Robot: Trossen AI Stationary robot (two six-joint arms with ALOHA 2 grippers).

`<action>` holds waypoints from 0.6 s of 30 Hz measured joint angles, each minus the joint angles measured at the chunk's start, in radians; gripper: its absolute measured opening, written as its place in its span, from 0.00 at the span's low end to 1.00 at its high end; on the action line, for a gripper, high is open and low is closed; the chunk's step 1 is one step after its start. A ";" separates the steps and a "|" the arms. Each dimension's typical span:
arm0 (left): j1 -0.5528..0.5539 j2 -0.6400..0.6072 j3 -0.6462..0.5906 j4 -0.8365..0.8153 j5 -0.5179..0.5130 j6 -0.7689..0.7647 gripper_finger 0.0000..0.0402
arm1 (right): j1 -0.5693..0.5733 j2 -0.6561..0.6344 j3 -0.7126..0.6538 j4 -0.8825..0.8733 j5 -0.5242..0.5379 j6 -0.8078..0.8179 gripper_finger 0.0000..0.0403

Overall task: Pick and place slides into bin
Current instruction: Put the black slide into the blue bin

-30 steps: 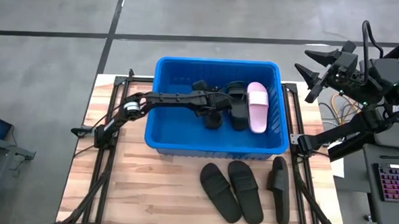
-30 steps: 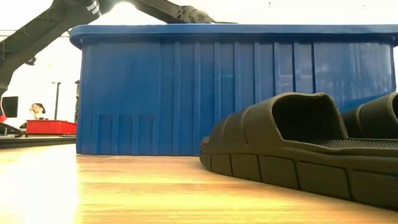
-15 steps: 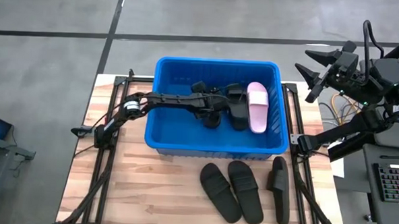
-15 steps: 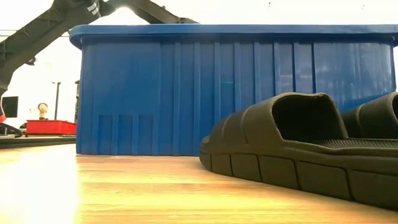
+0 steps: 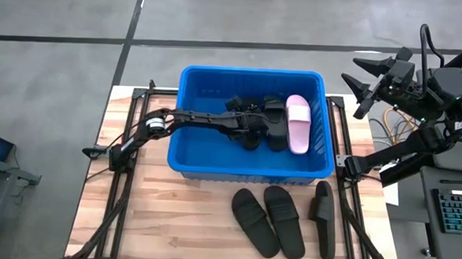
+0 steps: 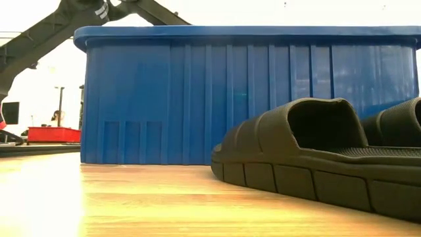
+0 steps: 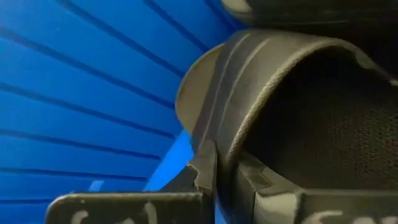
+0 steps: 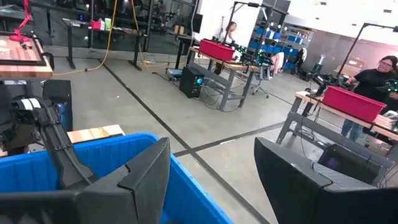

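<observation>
The bin (image 5: 249, 165) is a bright blue tub with ribbed walls, sitting at the far middle of the table. Inside lie black slides (image 5: 272, 125) bunched together at its middle, with one pale pink slide (image 5: 297, 123) flat beside them on the right. Three more black slides (image 5: 282, 219) lie on the table just near of the bin, toward the right.

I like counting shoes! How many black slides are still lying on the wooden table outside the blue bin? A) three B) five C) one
A: the high view shows three black slides lying side by side on the table, in front of the bin.
</observation>
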 joint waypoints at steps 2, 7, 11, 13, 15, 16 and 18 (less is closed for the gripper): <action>0.001 0.019 0.001 0.028 0.027 0.001 0.00 | 0.000 0.000 0.000 0.000 0.000 0.000 0.56; 0.002 0.022 0.008 0.041 0.063 0.001 0.03 | 0.000 0.000 0.000 0.000 0.000 0.000 0.56; 0.006 0.020 0.007 0.040 0.078 0.007 0.16 | 0.000 0.000 0.000 0.000 0.000 0.000 0.56; 0.008 0.019 0.008 0.040 0.109 0.022 0.24 | 0.000 0.000 0.000 0.000 0.000 0.000 0.56; 0.008 0.019 0.013 0.036 0.150 0.025 0.34 | 0.000 0.000 0.000 0.000 0.000 -0.001 0.56; 0.008 0.018 0.016 0.032 0.173 0.026 0.39 | 0.000 0.000 0.000 0.000 0.000 -0.001 0.56; 0.009 0.011 0.021 0.028 0.221 0.033 0.48 | 0.000 0.000 0.000 0.000 0.000 0.000 0.56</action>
